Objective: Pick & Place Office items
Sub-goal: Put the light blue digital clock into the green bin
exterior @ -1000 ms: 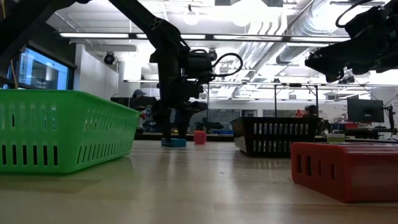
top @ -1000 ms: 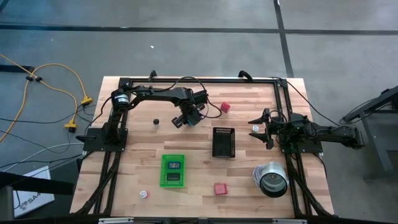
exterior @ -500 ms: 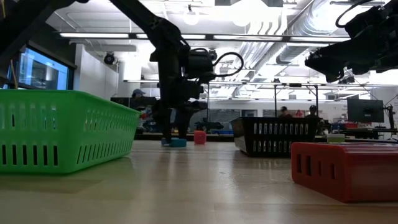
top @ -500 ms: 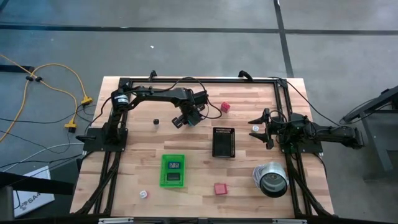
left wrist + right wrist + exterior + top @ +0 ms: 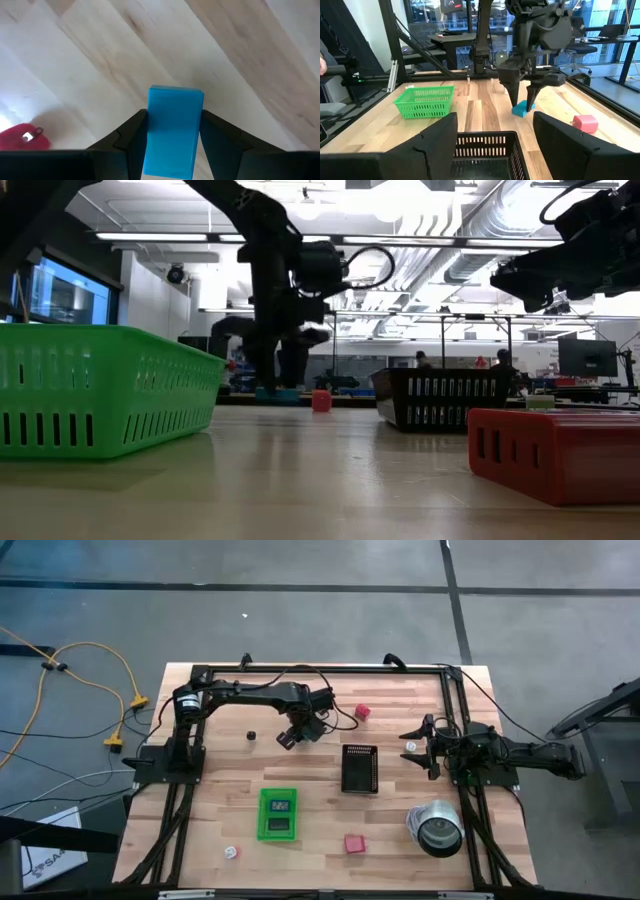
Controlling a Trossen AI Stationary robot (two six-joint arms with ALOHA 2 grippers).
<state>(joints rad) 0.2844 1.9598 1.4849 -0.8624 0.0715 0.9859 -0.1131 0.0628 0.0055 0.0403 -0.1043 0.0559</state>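
The left pincer (image 5: 297, 733) is clenched on a light blue block (image 5: 174, 131); the left wrist view shows the block squeezed between both dark fingers (image 5: 131, 138), its far end poking out over bare wood. From the right arm's camera the same block (image 5: 522, 108) hangs tilted at the fingertips, looking just clear of the tabletop (image 5: 230, 775), though I cannot be sure a corner isn't touching. So I judge the step in hand to be the lift at the start of a carry.

The next move probably calls for raising the block clear and swinging it over to a container, either the green tray (image 5: 278, 813) nearer the front or the black basket (image 5: 360, 769) just beside the arm's reach; which one is meant I cannot say. The grip has to hold, since the block sits slanted.

The right pincer (image 5: 417, 745) waits with its fingers spread wide at the right side of the tabletop, holding nothing, near the basket's far side.

Counting from above: one light blue block in the grip; two pink-red blocks, one (image 5: 362, 711) at the back beyond the left arm, one (image 5: 353, 842) near the front edge; one tiny black piece (image 5: 251, 736) left of the pincer; one small white piece (image 5: 232, 852) at the front left; two dark items lying in the green tray. One green tray, one black basket, one silver can (image 5: 436, 826) standing upright at the right.
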